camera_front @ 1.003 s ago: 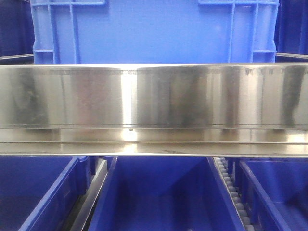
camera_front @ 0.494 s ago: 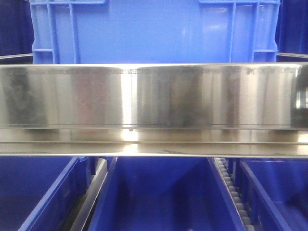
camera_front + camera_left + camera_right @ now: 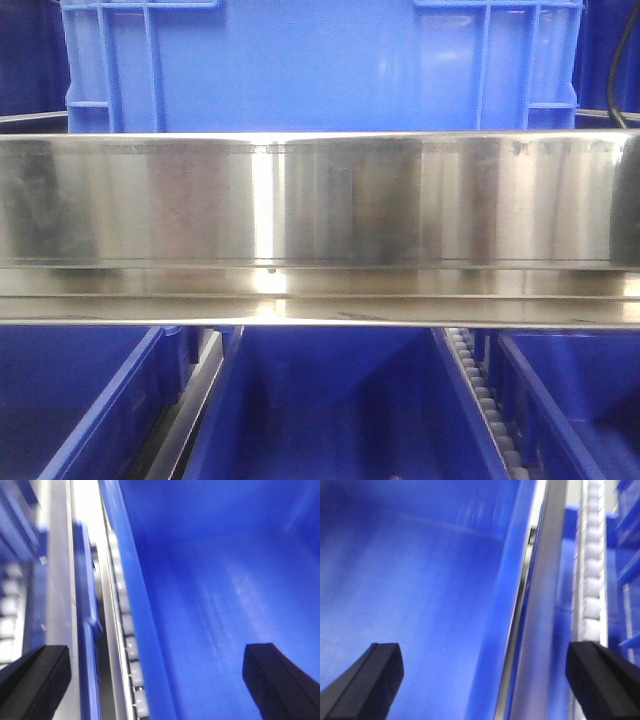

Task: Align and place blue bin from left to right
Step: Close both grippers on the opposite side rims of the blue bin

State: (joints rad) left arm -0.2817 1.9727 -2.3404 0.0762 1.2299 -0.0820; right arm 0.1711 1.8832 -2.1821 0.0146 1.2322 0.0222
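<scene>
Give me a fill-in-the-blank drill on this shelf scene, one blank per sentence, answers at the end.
1. The blue bin sits on the level ___ the steel rail.
2. Below that rail, ___ darker bins show in the front view.
3. The left gripper and right gripper both have jaws standing ___.
4. A track of small white ___ runs between the middle and right lower bins.
Missing words: above; three; open; rollers.

A large light-blue plastic crate (image 3: 320, 65) stands behind and above a wide horizontal steel rail (image 3: 320, 200). Below the rail, three deep-blue plastic bins sit side by side: left bin (image 3: 80, 400), middle bin (image 3: 340, 410), right bin (image 3: 585, 400). A white roller track (image 3: 480, 390) runs between the middle and right ones.
</scene>
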